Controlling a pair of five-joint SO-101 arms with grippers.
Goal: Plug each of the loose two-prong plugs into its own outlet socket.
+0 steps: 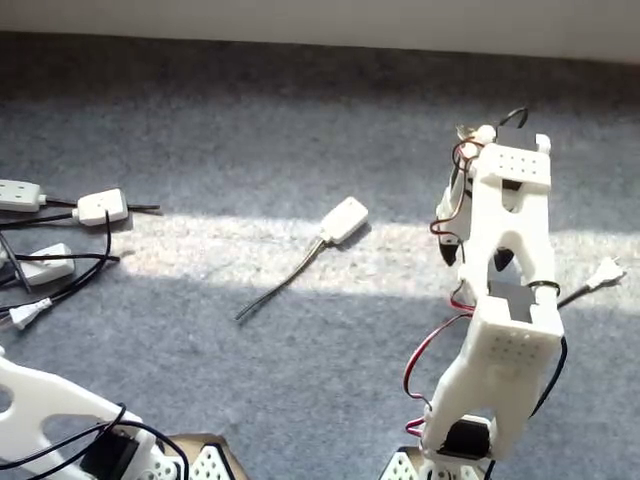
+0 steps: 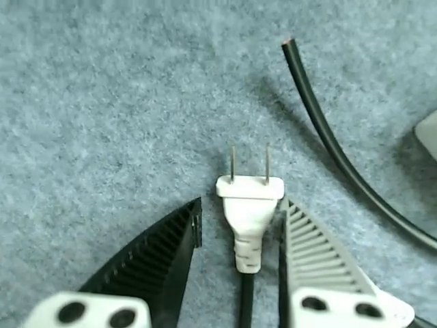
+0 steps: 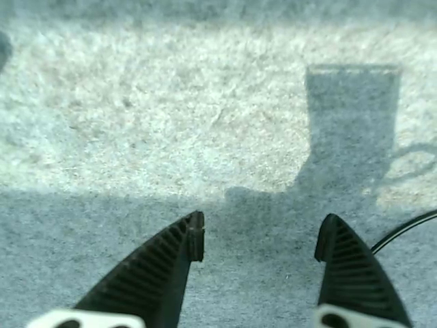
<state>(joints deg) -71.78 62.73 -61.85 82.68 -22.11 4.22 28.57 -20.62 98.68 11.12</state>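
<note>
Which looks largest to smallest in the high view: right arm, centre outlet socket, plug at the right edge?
1. right arm
2. centre outlet socket
3. plug at the right edge
The arm is nearer the camera, so it looks inflated.

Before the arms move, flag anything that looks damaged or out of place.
One black cable in the left wrist view stops at a cut end, reddish at the tip, joined to nothing. In the high view the middle socket trails a similar short stub.

No readable text, no labels, no numbers, no signs on any surface shown
</note>
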